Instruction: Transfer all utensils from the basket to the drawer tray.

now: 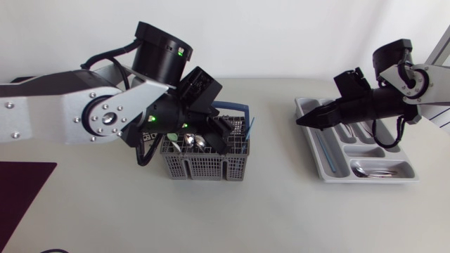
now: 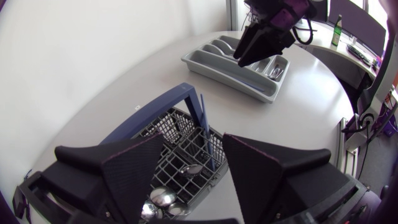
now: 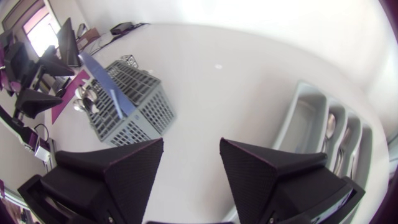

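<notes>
Over the basket of spoons, the left end effector; above the tray, the right end effector

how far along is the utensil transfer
Done: the drawer tray holds a few utensils, including a spoon. In hand: nothing; the left gripper is open over the basket, the right gripper open by the tray. Remaining: spoons and a blue utensil stand in the basket.
</notes>
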`<state>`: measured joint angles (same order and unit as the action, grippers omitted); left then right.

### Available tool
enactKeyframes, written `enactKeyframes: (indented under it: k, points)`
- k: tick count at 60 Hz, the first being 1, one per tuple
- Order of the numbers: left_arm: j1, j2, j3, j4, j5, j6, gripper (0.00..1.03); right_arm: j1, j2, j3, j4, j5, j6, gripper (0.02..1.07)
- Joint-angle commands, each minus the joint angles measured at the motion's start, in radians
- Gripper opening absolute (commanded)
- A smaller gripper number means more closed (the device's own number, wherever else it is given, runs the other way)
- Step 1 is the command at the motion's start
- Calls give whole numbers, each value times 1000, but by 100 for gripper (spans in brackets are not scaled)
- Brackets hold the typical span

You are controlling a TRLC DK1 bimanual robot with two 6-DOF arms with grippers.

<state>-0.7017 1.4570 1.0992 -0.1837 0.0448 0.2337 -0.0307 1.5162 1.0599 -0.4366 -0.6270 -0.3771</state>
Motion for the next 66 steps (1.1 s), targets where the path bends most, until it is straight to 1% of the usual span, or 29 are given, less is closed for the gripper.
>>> enactKeyframes:
  k: [1,14,19,22,24,26,37,44,50,54,66]
  points:
    - [-4,8,-30,10,-8,29,68,64,-27,-35,25,-19,23,71]
    - [-4,-23,-73,12,-10,38,69,212,-16,-17,108,-23,83,71]
    - [-4,-34,-88,12,-10,44,68,255,6,3,118,-16,104,64]
    - [-4,-40,-98,12,-10,50,68,279,19,18,118,-13,109,63]
    - [-4,-44,-105,12,-10,53,68,290,30,28,118,-8,109,61]
    - [-2,-49,-111,12,-10,56,69,295,41,35,119,-5,110,60]
    - [5,-76,-137,12,-10,65,68,305,93,72,130,-2,118,46]
    - [7,-83,-153,16,-10,67,69,305,108,74,142,9,118,46]
    - [7,-84,-160,26,-10,69,68,305,121,71,156,9,119,39]
    - [7,-86,-162,26,-10,69,68,305,127,71,162,9,119,39]
    - [7,-86,-163,29,-11,69,68,314,134,71,180,9,124,30]
